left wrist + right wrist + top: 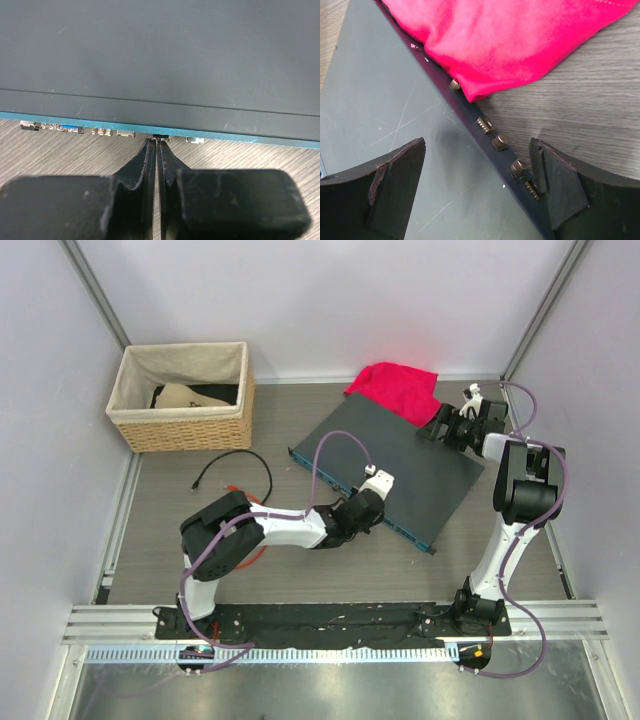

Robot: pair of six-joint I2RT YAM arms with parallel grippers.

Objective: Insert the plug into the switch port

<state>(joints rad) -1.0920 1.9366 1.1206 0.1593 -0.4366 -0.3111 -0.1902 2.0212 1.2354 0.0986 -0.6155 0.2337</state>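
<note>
Left end effector point(159, 142) pinched together at the box's point(160, 60) teal face; right end effector point(477, 157) spread wide.
We take the dark bit at the left tips for a port in the port row point(70, 129); fingers hide part of it. One box, one cloth point(520, 45) covering its far corner, one basket point(180, 400), two loose cables point(235, 468); open surface point(300, 575) nearside.

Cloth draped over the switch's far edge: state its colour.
The cloth is plain bright pinkish red, shown best in the right wrist view.
</note>
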